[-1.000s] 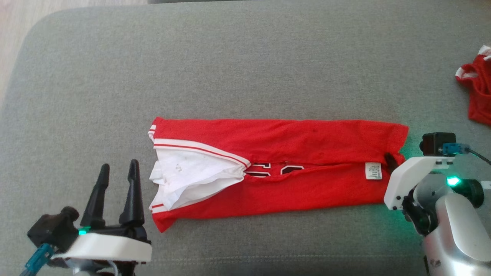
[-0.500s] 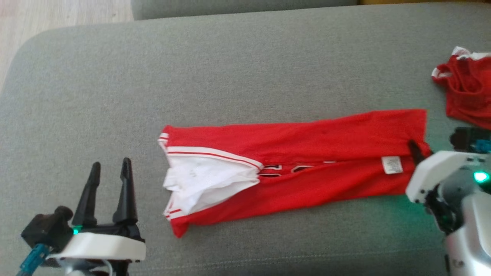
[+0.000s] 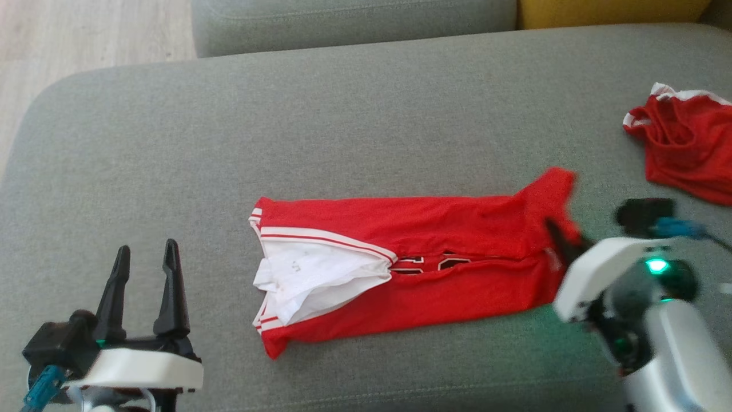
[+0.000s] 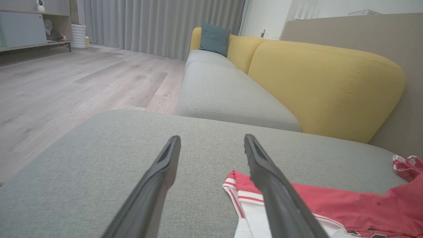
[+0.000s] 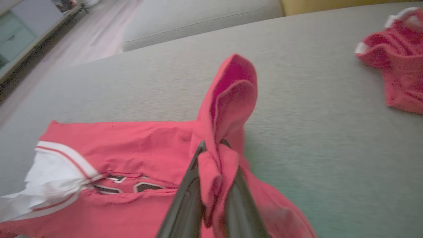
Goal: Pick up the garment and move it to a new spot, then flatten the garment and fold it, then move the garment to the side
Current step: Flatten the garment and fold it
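Garment (image 3: pixel 412 269) is lying on a grey seat cushion (image 3: pixel 286 131), which is taking up most of the head view. The garment, red with white trim, is stretching as a long narrow strip across the middle of the cushion, closer to the near edge, with its collar end towards the left edge. A second red garment (image 3: pixel 680 154) is sitting crumpled by the right edge, well apart.

The right gripper (image 5: pixel 214 145) is pinching the strip's right end, with its fingers nearly together and cloth bunching between them. That end is standing up off the cushion. The left gripper (image 3: pixel 146 257) is hovering near the near left corner, fingers spread wide and holding nothing, near the collar end.

Judgement: the crosswise fold is getting under way. Doing it well is calling for carrying the raised end low and straight towards the collar end, keeping the long edges lining up, and releasing only once it is lying flat. The single pinch is risking a twisted top layer.
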